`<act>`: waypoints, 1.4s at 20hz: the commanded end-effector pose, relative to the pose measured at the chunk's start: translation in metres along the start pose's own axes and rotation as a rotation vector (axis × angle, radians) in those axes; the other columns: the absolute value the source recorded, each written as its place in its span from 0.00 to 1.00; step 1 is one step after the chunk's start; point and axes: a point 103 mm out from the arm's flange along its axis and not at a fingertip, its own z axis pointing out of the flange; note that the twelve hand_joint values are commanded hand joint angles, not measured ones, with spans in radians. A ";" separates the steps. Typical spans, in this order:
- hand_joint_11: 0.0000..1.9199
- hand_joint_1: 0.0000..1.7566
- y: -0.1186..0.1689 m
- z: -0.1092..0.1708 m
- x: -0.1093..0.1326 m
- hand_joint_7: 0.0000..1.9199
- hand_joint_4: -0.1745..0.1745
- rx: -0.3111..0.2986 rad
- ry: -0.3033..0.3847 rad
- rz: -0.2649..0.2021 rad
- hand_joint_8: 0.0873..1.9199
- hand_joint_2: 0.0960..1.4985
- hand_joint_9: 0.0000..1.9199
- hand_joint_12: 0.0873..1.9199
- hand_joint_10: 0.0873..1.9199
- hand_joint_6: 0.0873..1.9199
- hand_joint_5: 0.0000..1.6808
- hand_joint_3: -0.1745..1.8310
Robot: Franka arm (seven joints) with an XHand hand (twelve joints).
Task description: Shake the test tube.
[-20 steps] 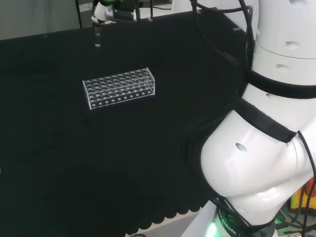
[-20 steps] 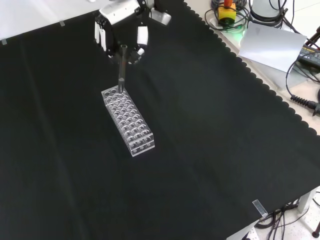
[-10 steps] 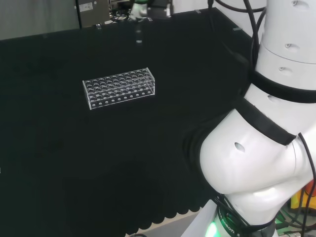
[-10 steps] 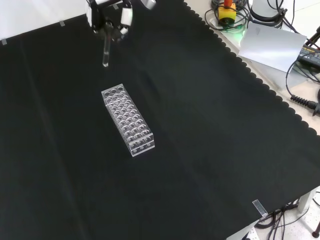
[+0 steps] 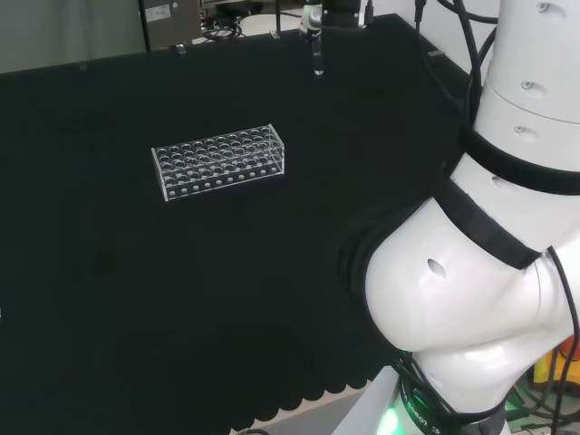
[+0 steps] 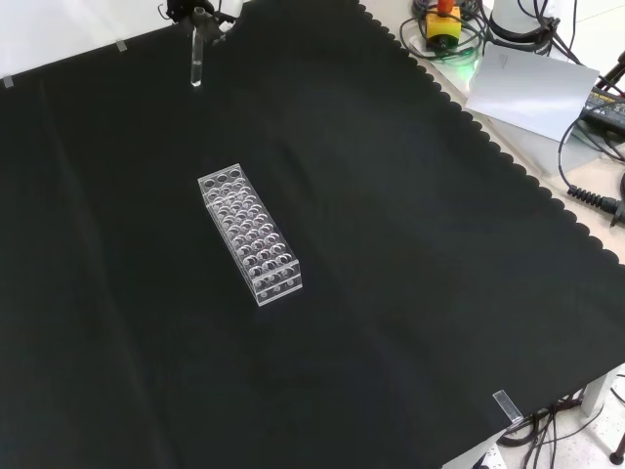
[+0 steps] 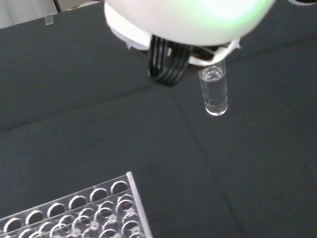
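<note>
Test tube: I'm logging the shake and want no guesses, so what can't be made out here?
- Hand, front view: mostly cut off by the top edge, so the fingers' hold is unclear.
- Test tube, wrist view: its top is hidden behind the blurred white hand; contents unclear.
- Test tube, head view: too small.

The white arm's large links rise at the right of the head view. The hand (image 6: 200,10) reaches down from the front view's top edge, its fingers closed around the test tube (image 6: 196,61), which hangs upright below it.
</note>
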 end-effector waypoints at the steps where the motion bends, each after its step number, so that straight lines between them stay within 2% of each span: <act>1: 0.54 0.75 -0.007 0.012 0.044 0.70 0.00 0.023 0.054 -0.065 0.32 0.33 0.81 0.54 0.29 0.31 0.77 0.50; 4: 0.54 0.75 -0.013 0.021 0.080 0.70 0.00 0.046 0.083 -0.122 0.32 0.32 0.81 0.54 0.29 0.31 0.77 0.50; 11: 0.54 0.75 -0.038 0.035 0.166 0.70 0.00 0.092 0.132 -0.295 0.32 0.32 0.81 0.54 0.29 0.31 0.77 0.50; 16: 0.54 0.75 -0.048 0.031 0.198 0.70 0.00 0.088 0.150 -0.372 0.32 0.32 0.81 0.54 0.29 0.31 0.77 0.50; 19: 0.54 0.75 -0.046 0.029 0.194 0.70 0.00 0.083 0.146 -0.370 0.32 0.32 0.81 0.54 0.29 0.32 0.77 0.50; 22: 0.54 0.75 -0.038 0.026 0.177 0.70 0.00 0.076 0.125 -0.336 0.32 0.32 0.81 0.54 0.29 0.32 0.77 0.50; 28: 0.54 0.75 -0.015 0.018 0.108 0.70 0.00 0.046 0.045 -0.218 0.32 0.32 0.81 0.54 0.29 0.32 0.77 0.50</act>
